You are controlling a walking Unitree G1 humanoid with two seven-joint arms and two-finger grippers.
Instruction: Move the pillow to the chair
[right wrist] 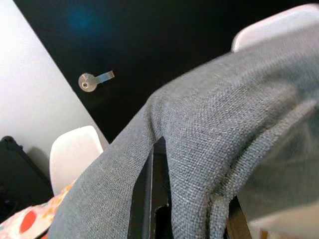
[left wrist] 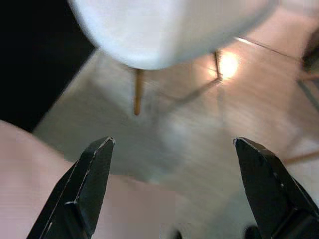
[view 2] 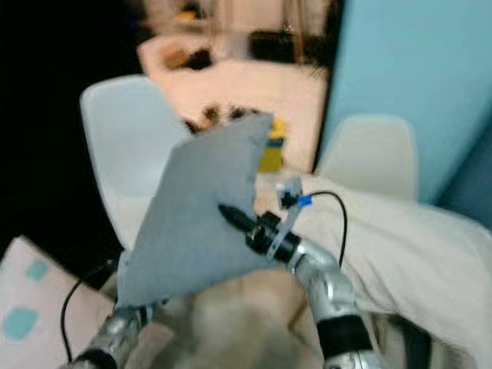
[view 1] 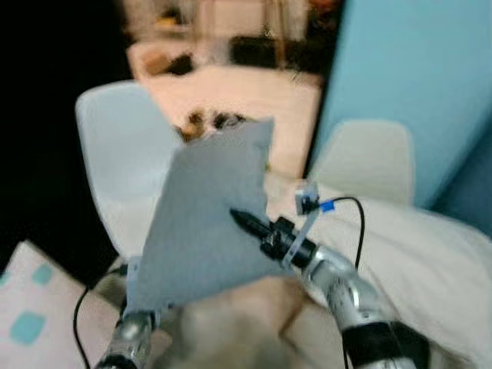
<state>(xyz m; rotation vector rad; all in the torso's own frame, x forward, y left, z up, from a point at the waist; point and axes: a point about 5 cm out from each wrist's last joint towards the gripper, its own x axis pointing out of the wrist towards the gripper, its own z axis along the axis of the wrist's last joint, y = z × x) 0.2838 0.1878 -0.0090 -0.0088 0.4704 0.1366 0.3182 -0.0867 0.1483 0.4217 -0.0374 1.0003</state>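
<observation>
The grey pillow (view 1: 204, 223) hangs in the air, tilted with one corner up, in front of a white chair (view 1: 123, 150). My right gripper (view 1: 244, 221) is shut on the pillow's right side; in the right wrist view grey fabric (right wrist: 209, 129) folds over a black finger (right wrist: 152, 199). My left arm (view 1: 129, 334) reaches up under the pillow's lower left corner, where the pillow hides its gripper from the eye views. In the left wrist view the left gripper (left wrist: 174, 184) stands open with nothing between its fingers, above the floor and the white chair seat (left wrist: 164, 30).
A second white chair (view 1: 363, 157) stands to the right against a blue wall (view 1: 415, 77). A cream blanket (view 1: 430, 254) lies at the right. A white cushion with teal patches (view 1: 34, 311) sits at the bottom left. A lit room (view 1: 231, 46) lies beyond.
</observation>
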